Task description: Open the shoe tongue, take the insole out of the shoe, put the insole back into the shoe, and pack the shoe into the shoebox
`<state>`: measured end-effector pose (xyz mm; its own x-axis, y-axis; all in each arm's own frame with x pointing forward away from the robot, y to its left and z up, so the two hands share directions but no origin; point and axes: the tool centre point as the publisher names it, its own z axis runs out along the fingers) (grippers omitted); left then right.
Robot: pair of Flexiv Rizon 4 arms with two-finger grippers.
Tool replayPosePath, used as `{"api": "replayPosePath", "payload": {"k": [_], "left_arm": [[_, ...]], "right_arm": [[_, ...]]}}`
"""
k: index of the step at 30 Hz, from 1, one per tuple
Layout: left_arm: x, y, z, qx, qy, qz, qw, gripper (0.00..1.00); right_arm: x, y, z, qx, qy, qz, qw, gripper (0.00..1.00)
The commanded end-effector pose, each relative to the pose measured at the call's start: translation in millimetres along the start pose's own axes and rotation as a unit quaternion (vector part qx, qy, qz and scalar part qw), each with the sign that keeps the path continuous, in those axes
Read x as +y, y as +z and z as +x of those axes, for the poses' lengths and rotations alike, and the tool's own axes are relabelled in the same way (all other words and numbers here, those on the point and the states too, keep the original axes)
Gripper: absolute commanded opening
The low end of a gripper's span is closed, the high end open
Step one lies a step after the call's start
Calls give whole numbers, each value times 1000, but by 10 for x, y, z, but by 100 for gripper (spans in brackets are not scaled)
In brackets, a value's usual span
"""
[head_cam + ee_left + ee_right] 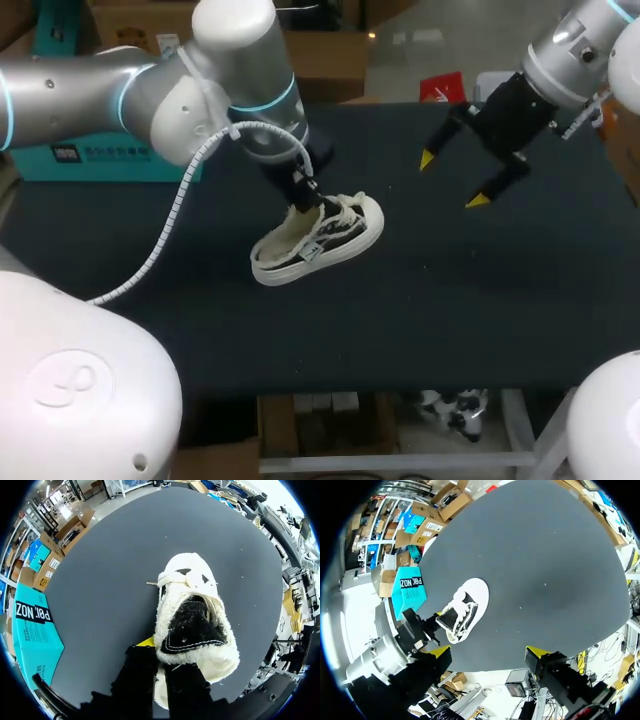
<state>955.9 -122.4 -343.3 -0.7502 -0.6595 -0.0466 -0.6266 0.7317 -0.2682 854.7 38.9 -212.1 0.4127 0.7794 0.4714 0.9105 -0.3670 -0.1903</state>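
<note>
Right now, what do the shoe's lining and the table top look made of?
The shoe has a lining that looks like white fleece or sherpa pile: fuzzy, matte edges. The table top looks like dark matte cloth or felt, with no glare; the exact fabric is unclear.

Quick tally, as I saw it. Shoes: 1, a single shoe. Tables: 1 table w/ a dark top. Boxes: 1 teal box by the table's far left edge. Arms: 2, my L arm and my R arm. Grippers: 2, i.e. 1 per arm, my L gripper and my R gripper. Yellow tips: 3 showed in all. There were 2 on the R, and only 1 on the L, approx. beside the shoe's fleece rim. Cables: 1 white spiral cable along the L arm. Laces: 1 white bunch, strands too tangled to count.
</note>
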Motion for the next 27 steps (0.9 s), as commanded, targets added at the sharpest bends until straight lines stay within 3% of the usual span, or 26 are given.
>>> {"api": "replayPosePath", "payload": {"k": [1,6,10,12,14,16,23,27], "left_arm": [[62,-57,-33,13,7,19,1000,0],[128,-307,33,24,24,46,998,0],[189,-520,106,31,34,69,997,0],[212,-613,153,36,42,74,996,0],[177,-685,167,36,47,77,995,0],[199,-746,203,30,57,78,995,0],[240,-1172,163,27,95,116,988,0],[263,-1438,21,27,130,133,982,0]], "right_arm": [[-14,-11,-9,0,0,-1,1000,100],[-14,-11,-9,0,0,-1,1000,100],[-100,-98,48,-69,-80,-21,994,100],[-158,-134,35,-80,-130,-30,988,100],[-196,-164,-6,-85,-209,-8,974,100],[-235,-186,-71,-68,-309,17,948,100],[-235,-186,-71,-68,-309,17,948,100],[-235,-186,-71,-68,-309,17,948,100]]}}
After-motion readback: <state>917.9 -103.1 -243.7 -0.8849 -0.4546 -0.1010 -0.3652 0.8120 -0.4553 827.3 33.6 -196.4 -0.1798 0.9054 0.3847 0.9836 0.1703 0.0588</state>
